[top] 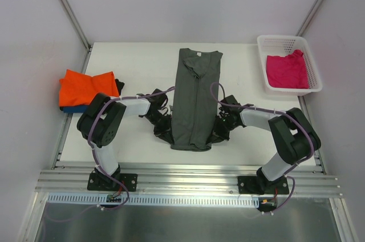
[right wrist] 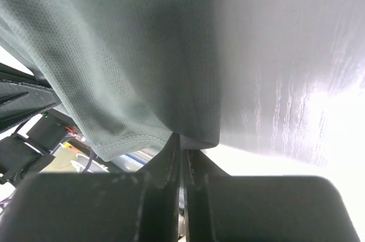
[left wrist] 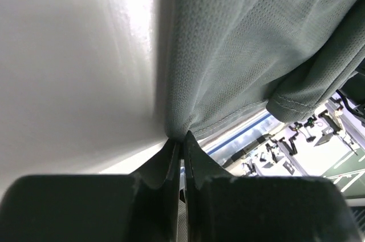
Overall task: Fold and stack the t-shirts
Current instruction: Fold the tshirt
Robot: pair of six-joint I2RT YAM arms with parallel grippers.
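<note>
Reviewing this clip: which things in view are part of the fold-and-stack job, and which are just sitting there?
Part of the job:
- dark grey t-shirt, gripped at its near end by the left end effector and right end effector
- orange t-shirt on top of the blue t-shirt
- pink t-shirt

Just there:
- white mesh basket, holding the pink one
- table

Centre t-shirt [top: 194, 102] between left claw [left wrist: 181, 141] and right claw [right wrist: 181, 141]; t-shirt stack [top: 85, 89] left, basket [top: 288, 39] far right

The grey t-shirt [left wrist: 245, 53] — matt, finely meshed cloth.
</note>
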